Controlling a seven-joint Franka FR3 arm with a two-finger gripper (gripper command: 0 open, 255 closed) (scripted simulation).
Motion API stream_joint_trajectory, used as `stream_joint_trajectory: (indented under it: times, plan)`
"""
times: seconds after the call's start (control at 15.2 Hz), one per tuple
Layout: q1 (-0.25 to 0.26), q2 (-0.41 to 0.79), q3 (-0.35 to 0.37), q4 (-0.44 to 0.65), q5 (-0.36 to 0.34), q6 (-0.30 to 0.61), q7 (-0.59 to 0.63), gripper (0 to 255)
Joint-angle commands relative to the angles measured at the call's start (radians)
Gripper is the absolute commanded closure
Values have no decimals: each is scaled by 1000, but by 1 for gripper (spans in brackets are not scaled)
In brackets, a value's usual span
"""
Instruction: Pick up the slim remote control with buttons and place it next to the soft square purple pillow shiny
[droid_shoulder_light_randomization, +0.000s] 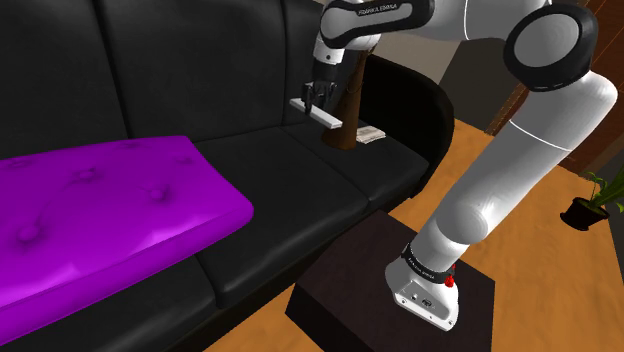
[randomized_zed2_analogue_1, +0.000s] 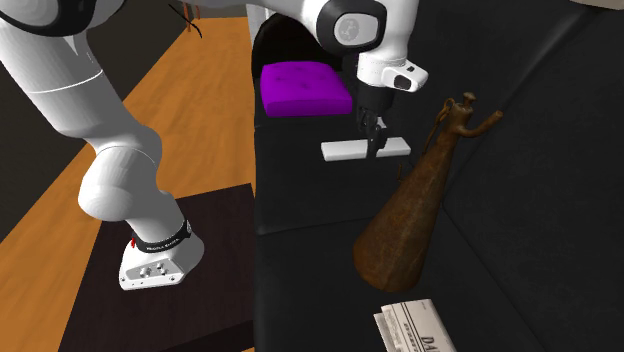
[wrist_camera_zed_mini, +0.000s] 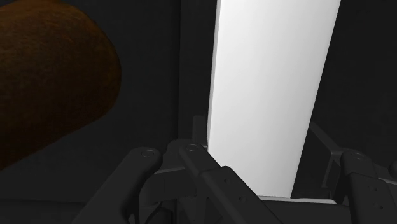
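1. Gripper (randomized_zed2_analogue_1: 372, 140): we see its fingers clamped across the white remote (randomized_zed2_analogue_1: 340, 150).
2. Remote: held just above the black sofa (randomized_zed2_analogue_1: 300, 195), near the brown vase (randomized_zed2_analogue_1: 410, 215); we judge the pick-up done.
3. Purple pillow (randomized_zed2_analogue_1: 303, 88): well apart; carrying and placing are left.

White, glossy arm (droid_shoulder_light_randomization: 520, 170), rounded segments, dark grey joints (droid_shoulder_light_randomization: 548, 42). Black lettered band (droid_shoulder_light_randomization: 428, 262) above the foot (randomized_zed2_analogue_1: 150, 268), which has small screw holes. There's a red dot (droid_shoulder_light_randomization: 452, 282), and a white gripper with black fingers (droid_shoulder_light_randomization: 314, 100).

My arm (droid_shoulder_light_randomization: 520, 170): white, rising steeply, elbow bent, reaching forward (joints dark).
My gripper (randomized_zed2_analogue_1: 375, 145): pointing down, black fingers clasping the remote control (randomized_zed2_analogue_1: 340, 150).
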Motion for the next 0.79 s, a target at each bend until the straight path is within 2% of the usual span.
stream_joint_trajectory:
  times: [0.0, 0.73]
  plan:
    - [0, -5, 0, 23, 0, -28, -1, 255]
    - [0, -15, 0, 159, 0, -174, -2, 255]
